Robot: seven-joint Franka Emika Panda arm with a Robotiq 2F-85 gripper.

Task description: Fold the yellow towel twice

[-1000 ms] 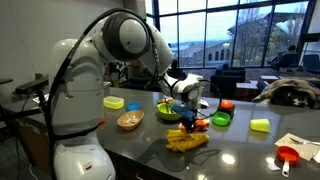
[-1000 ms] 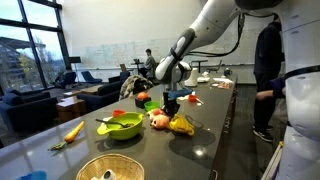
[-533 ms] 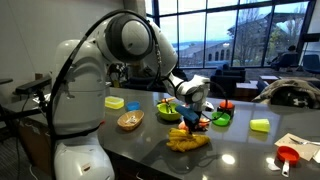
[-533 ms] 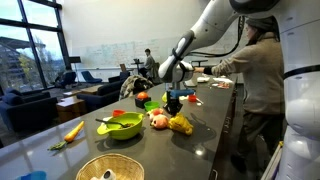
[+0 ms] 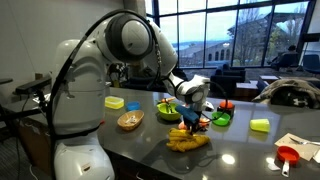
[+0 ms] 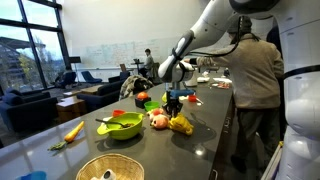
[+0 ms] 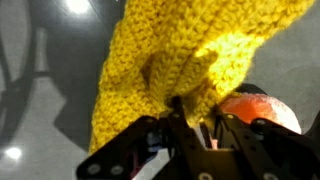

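Note:
The yellow towel (image 7: 180, 60) is a bright yellow ribbed cloth, bunched on the dark table. It fills most of the wrist view and shows as a small yellow heap in both exterior views (image 5: 187, 140) (image 6: 181, 125). My gripper (image 7: 188, 118) is part open at a fold of the towel's far edge. In the exterior views the gripper (image 5: 190, 122) (image 6: 174, 106) sits right above the heap.
A green bowl (image 6: 122, 127) and an orange-red round object (image 7: 258, 110) lie close beside the towel. A wicker bowl (image 5: 130, 121), a flat yellow container (image 5: 114, 102), a yellow-green block (image 5: 260, 125) and a red scoop (image 5: 288, 156) stand around. A person (image 6: 258, 90) stands by the table's side.
My gripper has shifted slightly sideways over the towel and then held still. A person has walked into an exterior view beside the table.

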